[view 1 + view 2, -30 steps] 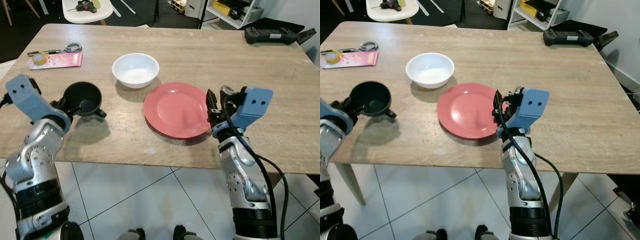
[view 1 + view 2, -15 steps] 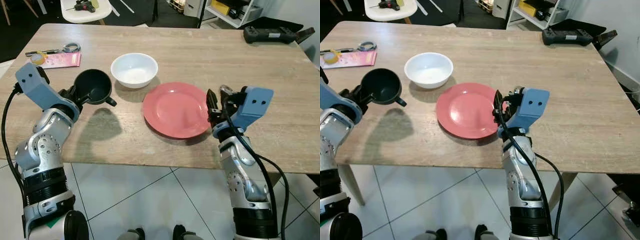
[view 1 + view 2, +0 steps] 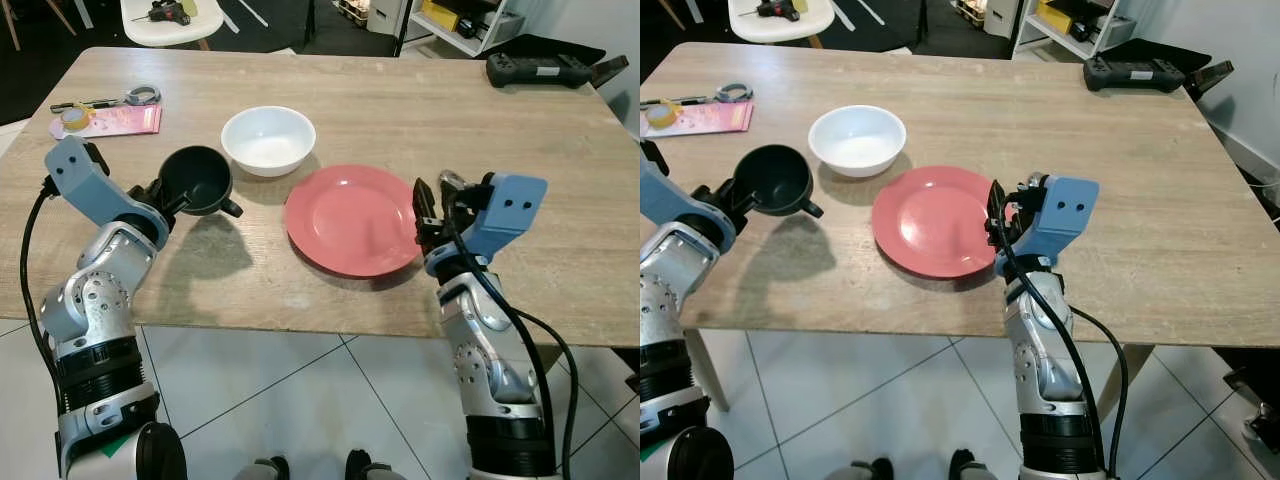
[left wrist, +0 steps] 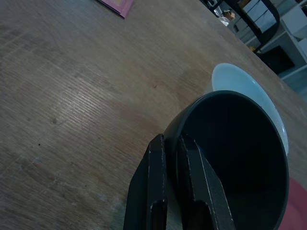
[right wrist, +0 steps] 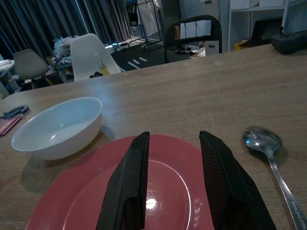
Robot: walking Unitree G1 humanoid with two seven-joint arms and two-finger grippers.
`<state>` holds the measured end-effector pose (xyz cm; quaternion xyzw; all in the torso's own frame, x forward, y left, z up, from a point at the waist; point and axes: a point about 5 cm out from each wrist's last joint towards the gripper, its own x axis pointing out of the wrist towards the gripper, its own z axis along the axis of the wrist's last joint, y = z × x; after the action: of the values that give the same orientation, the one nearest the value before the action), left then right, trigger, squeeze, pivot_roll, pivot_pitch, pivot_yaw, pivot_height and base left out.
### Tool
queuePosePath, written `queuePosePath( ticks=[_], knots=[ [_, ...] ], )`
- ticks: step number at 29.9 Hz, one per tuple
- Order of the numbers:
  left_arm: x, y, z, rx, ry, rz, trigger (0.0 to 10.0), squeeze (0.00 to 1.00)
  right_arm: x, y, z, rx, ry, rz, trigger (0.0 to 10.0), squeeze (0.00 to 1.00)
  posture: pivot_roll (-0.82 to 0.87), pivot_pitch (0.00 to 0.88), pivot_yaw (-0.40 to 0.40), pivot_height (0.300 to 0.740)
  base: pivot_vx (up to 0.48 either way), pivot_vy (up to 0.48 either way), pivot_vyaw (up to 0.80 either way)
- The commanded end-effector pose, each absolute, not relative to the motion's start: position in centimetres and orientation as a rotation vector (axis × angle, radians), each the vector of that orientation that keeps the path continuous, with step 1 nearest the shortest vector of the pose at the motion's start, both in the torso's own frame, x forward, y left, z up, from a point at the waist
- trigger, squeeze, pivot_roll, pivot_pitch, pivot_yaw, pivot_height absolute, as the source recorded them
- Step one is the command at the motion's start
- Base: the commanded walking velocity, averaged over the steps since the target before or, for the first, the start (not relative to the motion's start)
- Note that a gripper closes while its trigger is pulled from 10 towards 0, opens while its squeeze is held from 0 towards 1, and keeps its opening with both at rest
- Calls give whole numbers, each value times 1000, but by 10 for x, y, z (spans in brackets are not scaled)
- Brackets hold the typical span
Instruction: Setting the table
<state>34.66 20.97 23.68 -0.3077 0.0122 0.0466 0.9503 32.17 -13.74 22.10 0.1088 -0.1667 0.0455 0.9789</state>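
**Black cup carried closer to the white bowl**

The left gripper (image 4: 173, 179) has its two fingers clamped on the rim of the black cup (image 3: 198, 180), one finger inside and one outside. A second ago the cup hung lower and nearer the table's front edge, well apart from the white bowl (image 3: 268, 139); half a second ago it had risen toward the bowl; now it sits just beside the bowl's near-left side, tilted with its mouth facing up and toward the camera. Its shadow on the wooden table (image 3: 400, 110) has slid the same way. Whether the cup's base touches the wood cannot be told.

The right gripper (image 5: 173, 184) has not shifted across the three moments: fingers spread apart, holding nothing, poised over the right rim of the red plate (image 3: 353, 219). A spoon (image 5: 271, 153) lies on the table just right of the plate.

Taking the white bowl as landmark: the plate lies to its near right, the two close but apart. Far to the bowl's left, near the table's left edge, are a pink booklet (image 3: 111, 121), a tape roll (image 3: 74, 117) and scissors (image 3: 133, 97). Far to its right, at the back right corner, rests a black controller (image 3: 545, 69). Bare wood stretches behind the bowl and right of the plate.
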Motion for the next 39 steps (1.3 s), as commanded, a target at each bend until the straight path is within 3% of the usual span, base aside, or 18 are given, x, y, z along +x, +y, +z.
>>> queuePosePath(
  ticks=[1, 2, 3, 12, 13, 16, 17, 23, 24, 25, 26, 27, 35, 36, 39],
  knots=[
    [347, 212, 230, -619, 49, 119, 10000, 0, 321, -136, 221, 218, -329, 101, 10000, 0, 94, 165, 64, 740, 0, 0, 0],
    [347, 212, 229, -627, 51, 122, 10000, 0, 320, -136, 220, 218, -328, 101, 10000, 0, 94, 165, 64, 740, 0, 0, 0],
    [347, 212, 229, -640, 46, 123, 10000, 1000, 320, -136, 220, 218, -327, 100, 10000, 0, 94, 165, 64, 740, 0, 0, 0],
    [346, 208, 233, -663, 40, 101, 10000, 1000, 320, -136, 220, 218, -324, 98, 10000, 0, 93, 170, 65, 740, 0, 0, 0],
    [346, 207, 237, -671, 31, 89, 10000, 0, 320, -136, 220, 217, -324, 100, 10000, 0, 94, 172, 65, 740, 0, 0, 0],
    [345, 204, 241, -679, 14, 64, 10000, 0, 320, -135, 220, 219, -325, 109, 10000, 0, 94, 172, 65, 740, 0, 0, 0],
    [345, 204, 242, -676, 11, 57, 10000, 0, 320, -135, 220, 218, -326, 111, 10000, 1000, 94, 172, 65, 740, 0, 0, 0],
    [345, 205, 236, -702, 41, 83, 10000, 0, 320, -135, 221, 194, -336, 116, 10000, 1000, 95, 175, 64, 740, 0, 0, 0],
    [345, 205, 233, -716, 53, 91, 10000, 0, 319, -135, 222, 182, -341, 119, 10000, 937, 94, 175, 64, 740, 0, 0, 0],
    [344, 205, 231, -725, 63, 97, 10000, 0, 319, -135, 222, 174, -345, 124, 10000, 525, 94, 175, 64, 740, 0, 0, 0],
    [344, 205, 230, -731, 68, 101, 10000, 0, 319, -134, 222, 169, -347, 126, 10000, 525, 94, 175, 64, 740, 0, 0, 0],
    [344, 205, 230, -728, 71, 105, 10000, 0, 319, -134, 223, 164, -348, 126, 10000, 0, 94, 176, 63, 740, 0, 0, 0],
    [343, 204, 226, -728, 90, 122, 10000, 0, 319, -135, 222, 160, -346, 120, 10000, 0, 96, 176, 62, 740, 0, 0, 0],
    [342, 204, 226, -728, 89, 119, 10000, 0, 319, -134, 223, 168, -358, 126, 0, 0, 96, 176, 62, 740, 0, 0, 0],
    [342, 204, 226, -729, 90, 120, 10000, 0, 317, -132, 225, 179, -378, 143, 0, 0, 97, 177, 61, 740, 0, 0, 0]
  ],
)
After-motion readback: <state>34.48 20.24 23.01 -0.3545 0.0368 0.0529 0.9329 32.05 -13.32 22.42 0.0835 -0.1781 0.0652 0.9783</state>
